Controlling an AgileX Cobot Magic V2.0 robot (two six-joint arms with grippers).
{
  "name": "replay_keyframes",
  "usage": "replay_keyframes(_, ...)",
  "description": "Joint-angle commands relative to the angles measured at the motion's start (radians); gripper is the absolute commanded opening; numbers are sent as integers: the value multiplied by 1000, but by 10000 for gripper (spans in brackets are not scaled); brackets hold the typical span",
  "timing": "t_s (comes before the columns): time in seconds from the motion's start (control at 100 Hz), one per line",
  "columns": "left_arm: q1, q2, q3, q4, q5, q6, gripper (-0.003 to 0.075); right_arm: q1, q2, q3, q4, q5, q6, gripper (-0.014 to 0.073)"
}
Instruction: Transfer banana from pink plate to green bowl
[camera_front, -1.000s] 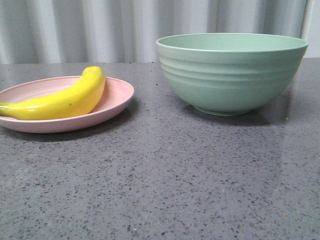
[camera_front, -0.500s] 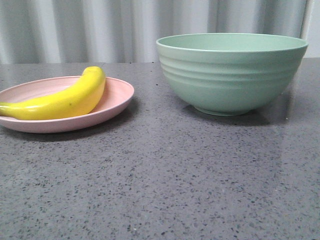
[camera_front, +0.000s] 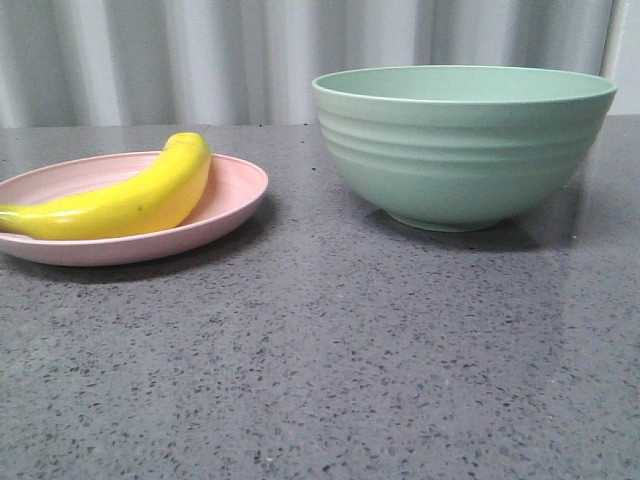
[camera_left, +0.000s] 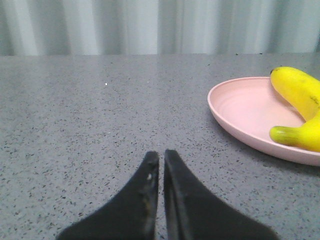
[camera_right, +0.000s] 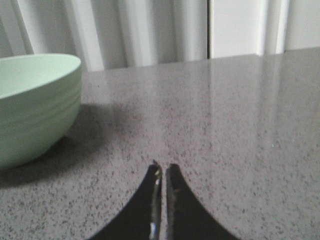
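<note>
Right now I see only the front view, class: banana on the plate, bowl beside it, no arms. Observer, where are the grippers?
Observer: The left gripper is shut and empty, low over the table, apart from the pink plate.
Operator: And the right one?
Observer: The right gripper is shut too, holding nothing, with the green bowl off to one side, untouched.
Operator: Anything on the banana I miss?
Observer: The left wrist view shows the banana with its greenish stem end resting inside the plate's rim.
</note>
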Motion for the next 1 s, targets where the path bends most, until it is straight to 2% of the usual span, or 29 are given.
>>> replay_keyframes(0.0,2,-19,-68,16,-73,-4,-19,-6,26,-84,0,-13,-6,-80)
replay_keyframes(0.15,2,72,-188,48,-53,-4,-19,-6,128,-205,0,100,-6,-79)
replay_keyframes(0.34,2,229,-333,38,-52,-4,-19,-6,275,-313,0,107,-6,-79)
replay_keyframes(0.52,2,348,-390,38,-67,-4,-8,-6,340,-337,0,83,-6,-80)
replay_keyframes(0.59,2,380,-390,38,-100,-4,64,-6,340,-335,0,95,-6,-80)
replay_keyframes(0.64,2,397,-390,38,-127,-4,160,-6,340,-335,0,107,-6,-80)
replay_keyframes(0.69,2,412,-390,38,-149,-4,291,-6,340,-335,0,111,-6,-80)
replay_keyframes(0.76,2,438,-390,29,-195,-6,410,-6,340,-335,0,106,-6,-80)
replay_keyframes(0.81,2,456,-390,6,-218,-6,435,-6,340,-335,0,106,-6,-80)
replay_keyframes(0.99,-5,531,-406,-15,-218,-6,404,-6,340,-335,0,101,-6,-79)
